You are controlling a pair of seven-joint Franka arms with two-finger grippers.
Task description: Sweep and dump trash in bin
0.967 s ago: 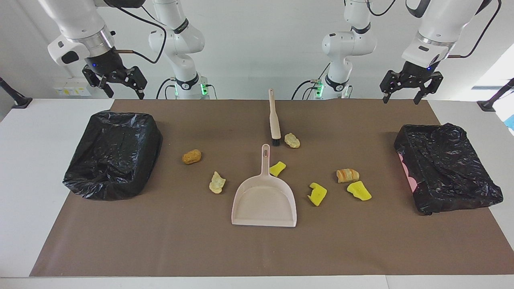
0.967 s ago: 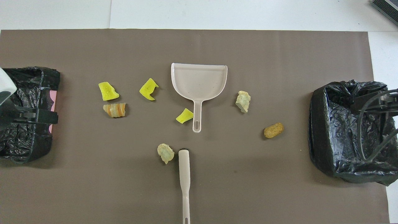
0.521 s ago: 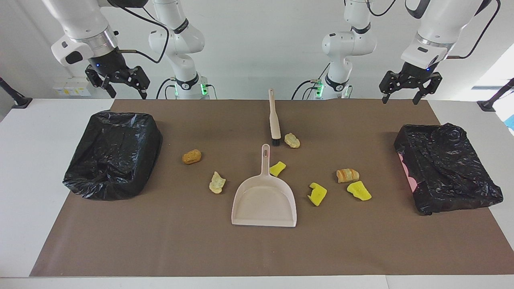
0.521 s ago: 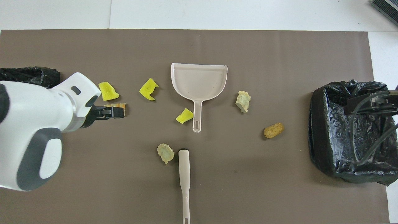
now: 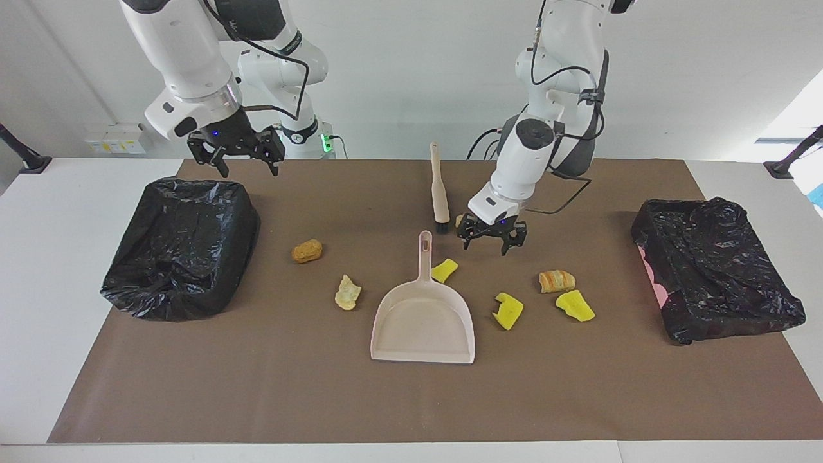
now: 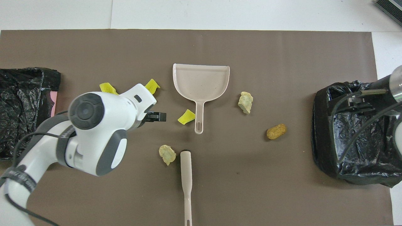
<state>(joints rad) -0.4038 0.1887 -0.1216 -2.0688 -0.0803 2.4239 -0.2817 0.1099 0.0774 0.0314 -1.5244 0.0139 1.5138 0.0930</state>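
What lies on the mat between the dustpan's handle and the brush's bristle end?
Nothing: in the overhead view the mat between the dustpan handle and the brush head is bare. One yellow sponge chunk lies beside the handle, outside that gap.

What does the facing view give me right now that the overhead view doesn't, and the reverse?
Facing view only: the striped bread-like lump, covered from above by the left arm.
Overhead view only: the whole pale lump beside the brush head; in the facing view the left end effector hides most of it.
Both: the two end effectors, dustpan, brush, bin at the left arm's end, orange-brown lump.
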